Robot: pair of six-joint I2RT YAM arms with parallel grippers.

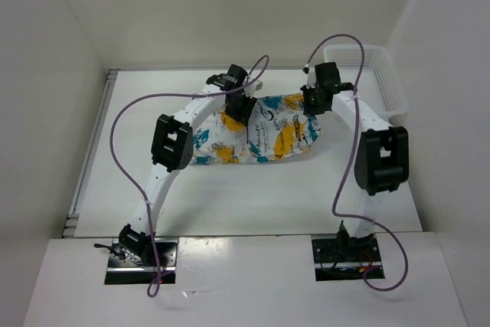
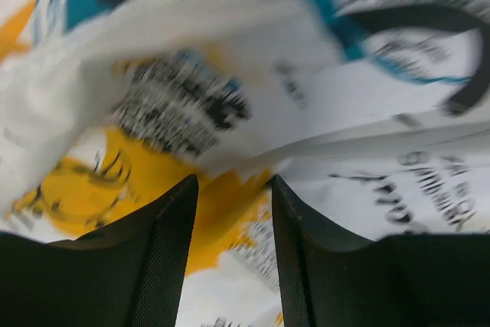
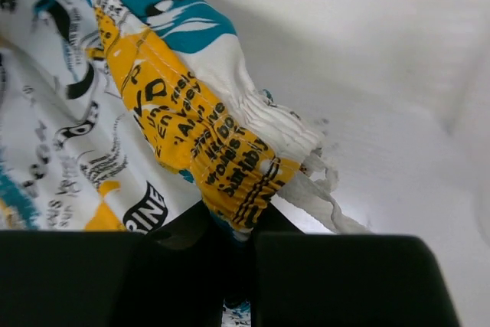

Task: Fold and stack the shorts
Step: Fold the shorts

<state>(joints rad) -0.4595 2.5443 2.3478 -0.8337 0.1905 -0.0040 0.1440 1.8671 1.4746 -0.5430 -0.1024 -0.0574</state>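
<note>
The shorts (image 1: 268,134) lie crumpled in the middle of the table, white with teal, yellow and black print. My left gripper (image 1: 239,111) hangs over their upper left part. In the left wrist view its fingers (image 2: 172,235) stand apart, with printed fabric (image 2: 230,51) close beneath and showing through the gap at the left gripper (image 2: 233,185). My right gripper (image 1: 312,103) is at the shorts' upper right corner. In the right wrist view the right gripper (image 3: 243,223) is shut on the gathered yellow waistband (image 3: 222,166), and a white drawstring (image 3: 321,197) trails out to the right.
A white mesh basket (image 1: 394,86) stands at the back right, just behind the right arm. White walls close in the table (image 1: 253,197) on the left, back and right. A metal rail (image 1: 92,151) runs along the left edge.
</note>
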